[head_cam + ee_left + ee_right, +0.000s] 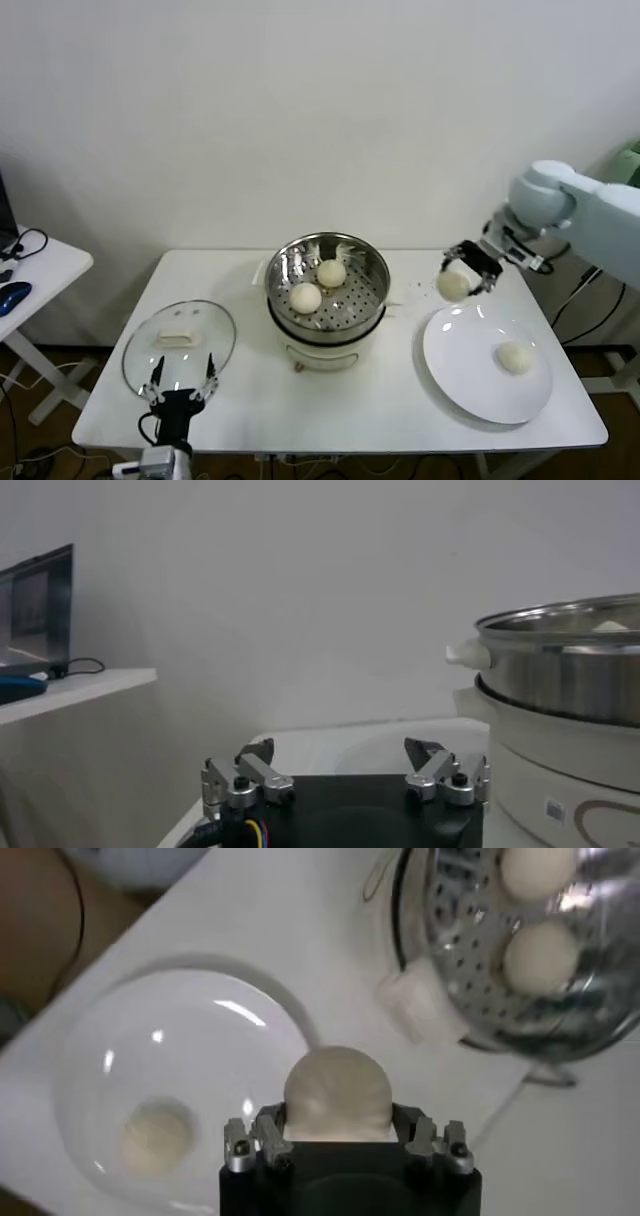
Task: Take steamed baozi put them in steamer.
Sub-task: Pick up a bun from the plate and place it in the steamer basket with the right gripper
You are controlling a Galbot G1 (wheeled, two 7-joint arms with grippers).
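My right gripper [458, 278] is shut on a cream-white steamed baozi [337, 1094], held in the air above the table between the plate and the steamer [372, 268]. Two baozi [306, 297] [331, 272] lie on the steamer's perforated steel bottom; the right wrist view shows them as well [541, 957]. One more baozi [515, 357] rests on the white plate [460, 370]. Parked low at the table's front left, my left gripper [180, 385] stands open with nothing between its fingers [258, 767].
A round glass lid [180, 345] lies flat on the table left of the steamer, just beyond the left gripper. The steamer sits on a white cooker base [325, 350]. A side table [40, 270] with a cable stands at the far left.
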